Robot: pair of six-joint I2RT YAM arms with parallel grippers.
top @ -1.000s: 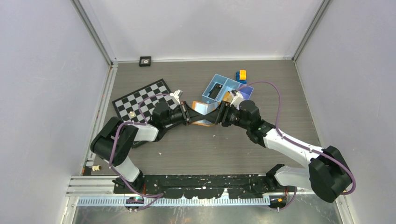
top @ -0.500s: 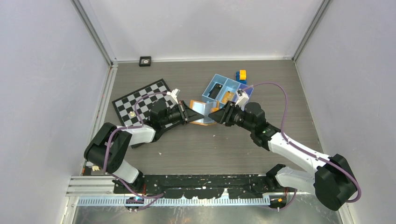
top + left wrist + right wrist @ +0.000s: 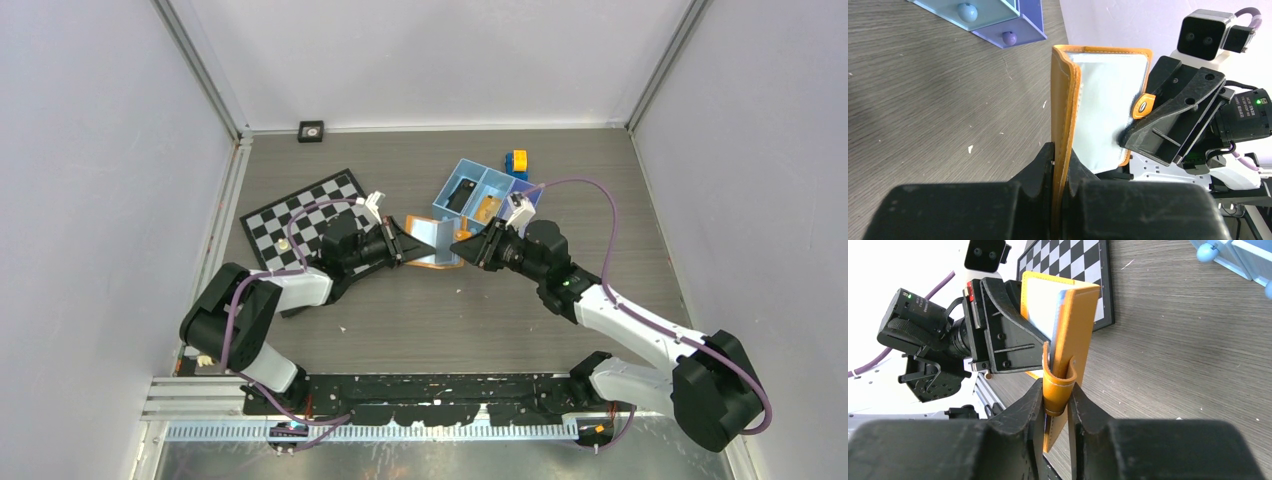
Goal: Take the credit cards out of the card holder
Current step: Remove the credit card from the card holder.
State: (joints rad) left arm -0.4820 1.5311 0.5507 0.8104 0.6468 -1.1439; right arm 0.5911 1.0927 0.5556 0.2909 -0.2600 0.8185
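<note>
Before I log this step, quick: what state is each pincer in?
Left pincer: closed, holding the card holder by one cover.
Right pincer: closed, holding the card holder at its tab.

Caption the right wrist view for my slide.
Right hand pinching the card holder by its tab, left hand holding the other cover.

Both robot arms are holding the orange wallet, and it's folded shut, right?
No. Both arms' jaws are holding the orange wallet, but it is open, not folded shut. The left wrist view shows its two covers spread apart with the clear sleeve between them.
</note>
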